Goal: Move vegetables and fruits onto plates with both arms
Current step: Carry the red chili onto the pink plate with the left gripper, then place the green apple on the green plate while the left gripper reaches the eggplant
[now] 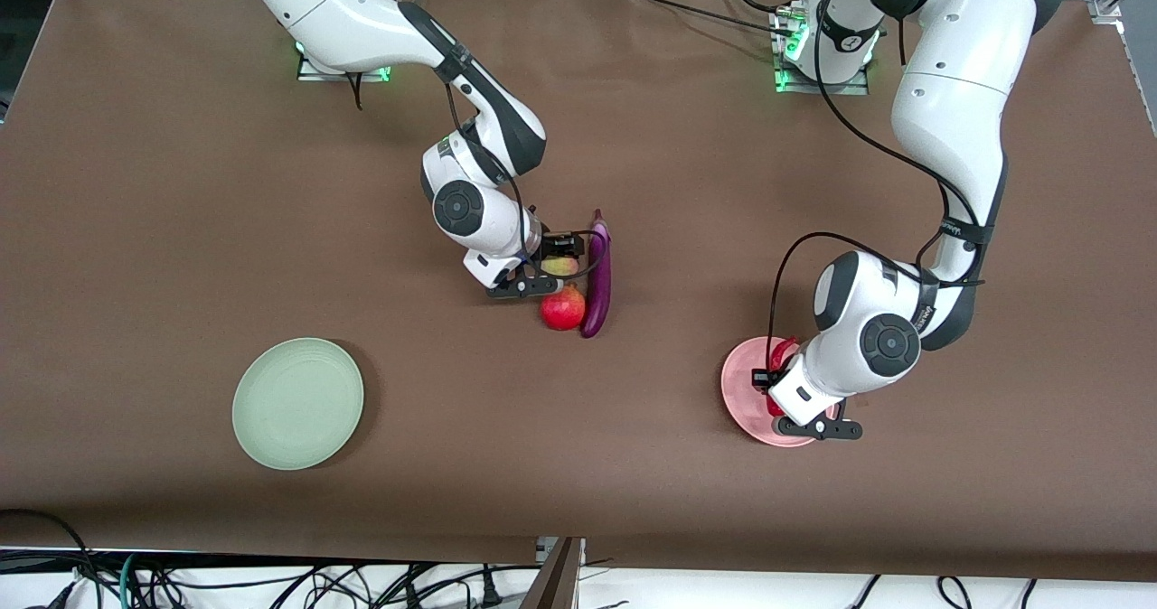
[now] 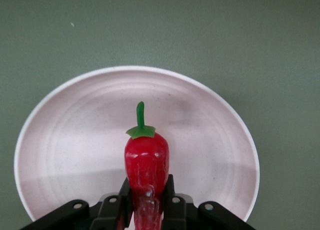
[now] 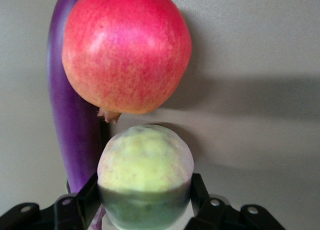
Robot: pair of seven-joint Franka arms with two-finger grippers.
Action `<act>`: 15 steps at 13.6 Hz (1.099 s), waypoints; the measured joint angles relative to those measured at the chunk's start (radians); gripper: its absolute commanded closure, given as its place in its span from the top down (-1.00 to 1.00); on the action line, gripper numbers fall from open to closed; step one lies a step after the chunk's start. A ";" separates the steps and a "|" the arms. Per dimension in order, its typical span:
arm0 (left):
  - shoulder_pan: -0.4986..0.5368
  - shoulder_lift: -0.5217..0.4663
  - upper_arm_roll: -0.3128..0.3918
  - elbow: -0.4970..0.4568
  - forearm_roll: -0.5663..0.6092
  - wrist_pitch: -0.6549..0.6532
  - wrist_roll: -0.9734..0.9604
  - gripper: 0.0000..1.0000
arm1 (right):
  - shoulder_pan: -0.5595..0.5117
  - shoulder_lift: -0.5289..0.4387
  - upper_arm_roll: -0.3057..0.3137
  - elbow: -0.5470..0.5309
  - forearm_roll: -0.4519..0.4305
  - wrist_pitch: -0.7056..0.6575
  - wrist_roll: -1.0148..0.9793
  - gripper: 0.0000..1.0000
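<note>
Nothing is released yet: the left gripper (image 2: pixel 148 210) clamps the chili (image 2: pixel 146 165) over the pink plate (image 2: pixel 70 140), the right gripper (image 3: pixel 145 210) squeezes the peach (image 3: pixel 145 165), while at the peach's six o'clock in the front view the pomegranate (image 1: pixel 563 309) and the eggplant (image 1: pixel 598 279) beside it wait, the green plate (image 1: pixel 298 403) bare.

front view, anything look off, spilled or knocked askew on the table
Nothing stands out. The left gripper holds the chili over the pink plate; the right gripper is shut on the peach, beside the pomegranate and eggplant. The green plate sits flat.
</note>
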 measured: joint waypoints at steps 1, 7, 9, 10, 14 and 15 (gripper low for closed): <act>0.000 0.000 0.000 0.003 0.000 0.003 0.002 1.00 | 0.000 -0.001 -0.004 0.001 0.000 0.001 -0.003 -0.60; 0.003 0.000 0.000 0.022 0.000 0.016 0.004 1.00 | -0.008 -0.135 -0.233 0.103 -0.001 -0.397 -0.205 -0.61; 0.003 -0.003 -0.009 0.031 0.000 0.016 0.004 1.00 | -0.016 -0.166 -0.354 0.109 -0.001 -0.442 -0.357 -0.61; 0.003 -0.009 -0.027 0.031 0.000 0.008 0.000 1.00 | -0.026 -0.167 -0.406 0.109 0.000 -0.442 -0.432 -0.61; -0.009 -0.016 -0.195 -0.001 0.000 -0.076 -0.070 1.00 | -0.158 -0.118 -0.464 0.121 -0.004 -0.339 -0.672 -0.59; -0.012 -0.019 -0.242 -0.014 0.000 -0.108 -0.124 1.00 | -0.191 -0.100 -0.465 0.126 -0.004 -0.305 -0.720 -0.58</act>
